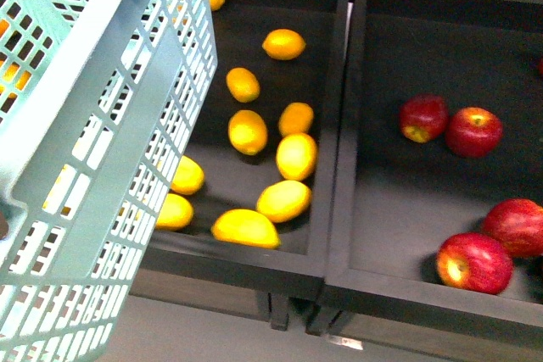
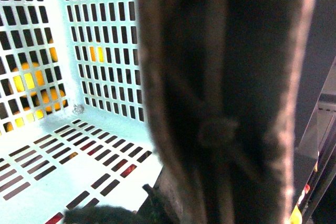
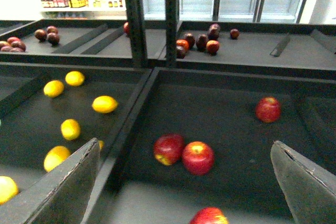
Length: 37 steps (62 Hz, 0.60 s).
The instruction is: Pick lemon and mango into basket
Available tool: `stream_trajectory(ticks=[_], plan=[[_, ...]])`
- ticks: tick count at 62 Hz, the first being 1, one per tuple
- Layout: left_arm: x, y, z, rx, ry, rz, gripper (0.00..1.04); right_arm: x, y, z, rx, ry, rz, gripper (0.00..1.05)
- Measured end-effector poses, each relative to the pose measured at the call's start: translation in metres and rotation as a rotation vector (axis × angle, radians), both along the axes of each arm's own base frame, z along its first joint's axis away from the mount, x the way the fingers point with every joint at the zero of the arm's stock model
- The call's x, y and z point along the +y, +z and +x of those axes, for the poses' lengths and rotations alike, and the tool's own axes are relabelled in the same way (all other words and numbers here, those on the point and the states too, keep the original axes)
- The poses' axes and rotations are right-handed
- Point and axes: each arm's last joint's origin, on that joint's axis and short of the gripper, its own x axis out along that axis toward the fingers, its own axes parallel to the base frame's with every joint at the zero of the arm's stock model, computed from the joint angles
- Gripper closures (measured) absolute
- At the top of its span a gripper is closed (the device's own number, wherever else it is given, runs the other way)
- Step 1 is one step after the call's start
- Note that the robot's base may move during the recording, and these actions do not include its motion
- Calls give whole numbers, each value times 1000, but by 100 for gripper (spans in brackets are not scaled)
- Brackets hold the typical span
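Observation:
The light teal basket (image 1: 93,150) hangs tilted at the left of the front view, above the near left corner of the left bin. My left gripper (image 2: 173,203) is shut on its brown handle (image 2: 226,103), which fills most of the left wrist view; the basket's slotted inside (image 2: 79,145) looks empty. Several yellow oval fruits lie in the left bin (image 1: 327,209). A pale-yellow one looks like a lemon (image 1: 296,156). A longer one near the front edge may be the mango (image 1: 245,228). My right gripper (image 3: 184,192) is open and empty above the right bin.
The right bin (image 1: 441,57) holds red apples (image 1: 473,130), two of them below my right gripper (image 3: 198,157). A dark divider wall (image 1: 344,108) separates the bins. Further bins with dark red fruit (image 3: 205,40) and glass cabinets stand behind.

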Motion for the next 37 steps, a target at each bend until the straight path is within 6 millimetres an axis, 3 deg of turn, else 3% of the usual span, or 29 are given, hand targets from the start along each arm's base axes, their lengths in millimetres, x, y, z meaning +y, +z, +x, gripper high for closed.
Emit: stream_trajectory(ticks=[37], plan=[[0,0,0,-1,2,2,100,0,0,0,0,1,0,9]])
